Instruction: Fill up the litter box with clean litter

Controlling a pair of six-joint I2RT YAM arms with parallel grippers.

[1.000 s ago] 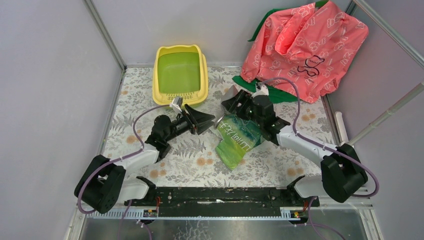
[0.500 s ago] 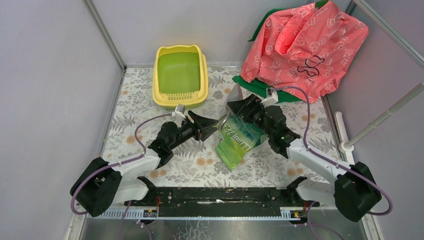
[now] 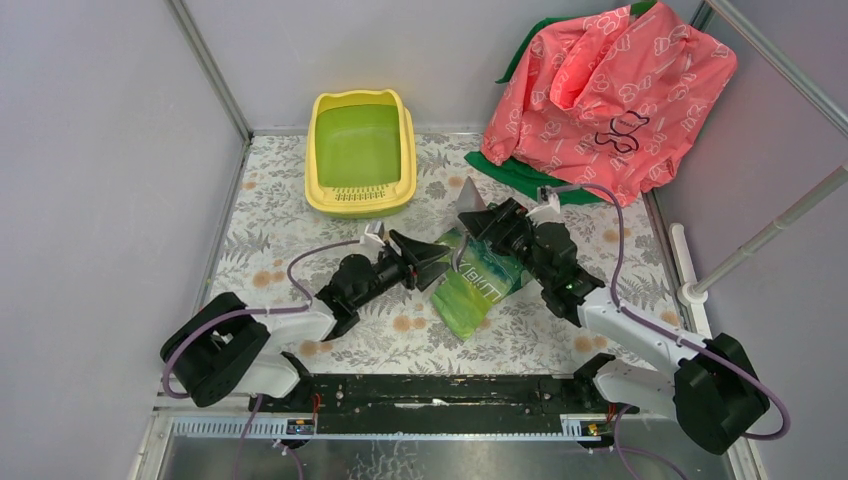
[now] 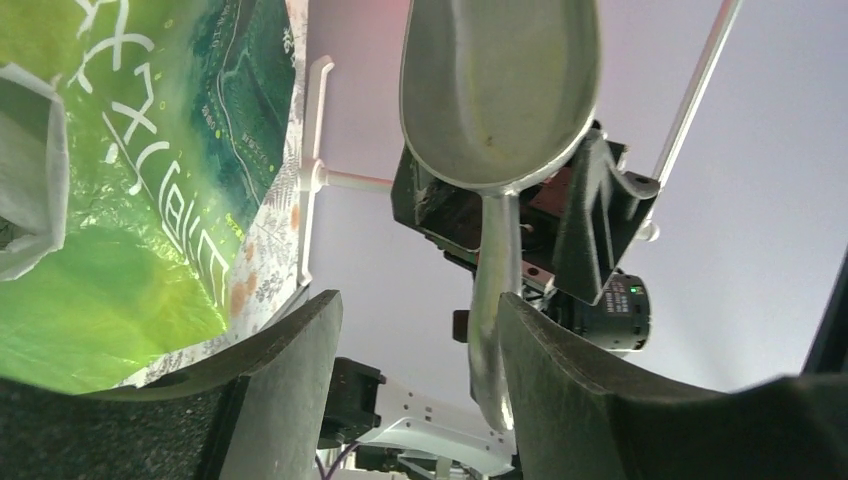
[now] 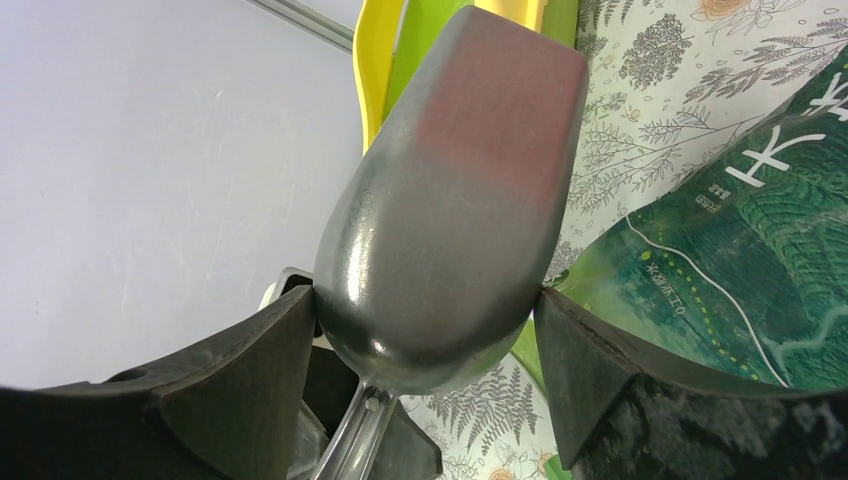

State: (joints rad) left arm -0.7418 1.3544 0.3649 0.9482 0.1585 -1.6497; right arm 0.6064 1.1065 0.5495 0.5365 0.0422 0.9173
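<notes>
text log | glossy green plastic bag (image 3: 478, 283): large white stylised lettering is running along its face, not resolving into readable words | crumpled pink plastic bag (image 3: 610, 90): black bear outline is showing, wordless

Robot lab test cell w/ plain grey panel walls (image 3: 90, 170), alu. frame post (image 3: 208, 68), leaf-print cloth (image 3: 400, 325).

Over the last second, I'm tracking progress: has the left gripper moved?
Yes. The left gripper shifted right and nearer the camera, away from the litter box.

Bare metal scoop (image 4: 498, 90) up top, bowl facing camera; green bag (image 4: 130, 190) left.
Left gripper (image 4: 415, 315) spread, framing scoop handle.
</notes>
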